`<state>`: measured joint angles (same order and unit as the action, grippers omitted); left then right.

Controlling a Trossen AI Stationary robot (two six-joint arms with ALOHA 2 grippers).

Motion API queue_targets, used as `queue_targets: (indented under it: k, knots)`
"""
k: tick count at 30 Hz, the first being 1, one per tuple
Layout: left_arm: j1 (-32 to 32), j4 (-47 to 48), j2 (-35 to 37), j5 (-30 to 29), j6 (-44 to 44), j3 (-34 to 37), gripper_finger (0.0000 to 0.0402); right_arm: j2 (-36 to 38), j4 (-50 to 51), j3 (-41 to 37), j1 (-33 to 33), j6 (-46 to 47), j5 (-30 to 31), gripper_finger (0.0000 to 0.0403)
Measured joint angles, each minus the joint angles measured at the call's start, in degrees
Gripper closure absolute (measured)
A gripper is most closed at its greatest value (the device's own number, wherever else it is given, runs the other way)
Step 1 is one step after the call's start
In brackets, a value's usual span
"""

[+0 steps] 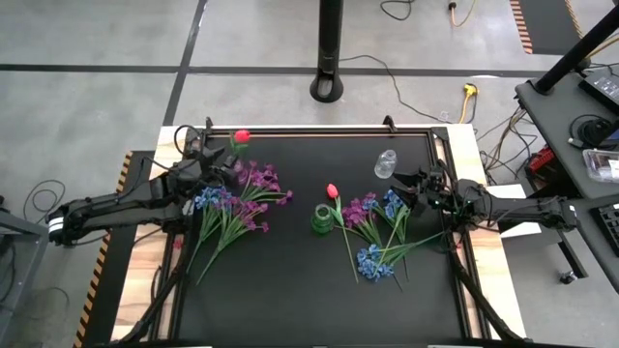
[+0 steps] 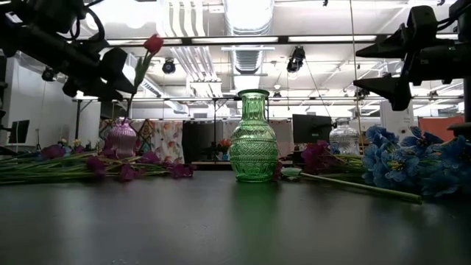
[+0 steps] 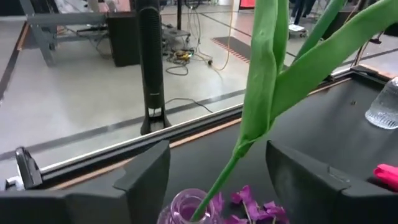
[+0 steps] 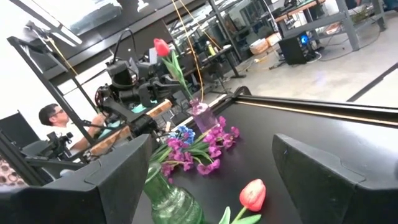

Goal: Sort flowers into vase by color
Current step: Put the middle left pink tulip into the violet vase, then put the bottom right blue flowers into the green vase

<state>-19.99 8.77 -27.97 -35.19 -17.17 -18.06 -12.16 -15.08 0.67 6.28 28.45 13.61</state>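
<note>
the red tulip bud on its long green plastic stem [image 3: 261,93] stands in the small pink glass vase [image 3: 186,208], between the spread left pincer [image 3: 214,177]; light, springy and top-heavy, it seems best pinched low on the stem, the vase likely tippy.

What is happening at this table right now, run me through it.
The left gripper has its fingers spread on either side of a red tulip whose stem stands in the pink vase at the far left. The right gripper hangs open above the flowers near the clear vase. The green vase stands mid-table with nothing in it. Purple sprays, blue blooms and another red tulip lie loose on the black mat.
</note>
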Motion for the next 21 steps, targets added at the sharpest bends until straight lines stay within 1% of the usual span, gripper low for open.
queue_targets:
  k: [2, 5, 7, 8, 10, 12, 14, 16, 19, 21]
  knots:
    - [0.00, 3.31, -0.02, 1.58, -1.46, -1.07, 0.0139, 0.00, 0.39, -0.02, -0.02, 0.22, 0.00, 0.0078]
    - [0.05, 14.89, -0.07, 5.44, -3.90, -5.43, 0.0131, 0.00, 0.43, -0.02, 0.00, 0.93, -0.02, 0.0078]
    - [0.07, 25.35, -0.56, 6.25, -8.35, -9.60, 0.0130, 0.02, 0.50, -0.01, -0.01, 1.79, -0.02, 0.0078]
    - [0.08, 28.90, -0.88, 6.29, -11.54, -11.42, 0.0130, 0.02, 0.72, -0.02, 0.00, 2.48, -0.05, 0.0078]
    - [0.17, 33.53, -1.38, 7.62, -15.10, -15.26, 0.0131, 0.00, 1.67, -0.01, -0.02, 4.28, -1.10, 0.0078]
    - [0.45, 35.43, -1.76, 10.12, -16.59, -17.88, 0.0133, 0.00, 1.77, 0.00, -0.02, 5.06, -3.67, 0.0078]
    - [1.22, 35.31, -2.23, 13.49, -16.72, -19.58, 0.0135, 0.00, 1.59, 0.00, -0.02, 6.52, -5.97, 0.0078]
    - [2.46, 35.06, -2.92, 15.30, -16.81, -20.79, 0.0138, 0.00, 1.58, -0.02, -0.02, 7.85, -7.95, 0.0078]
    - [5.47, 33.65, -4.32, 15.70, -17.96, -21.39, 0.0140, -0.31, 1.52, 0.02, -0.02, 9.13, -10.14, 0.0078]
    - [8.25, 31.31, -5.48, 16.11, -18.92, -21.52, 0.0141, -0.97, 3.34, 0.71, -0.07, 9.54, -11.08, 0.0078]
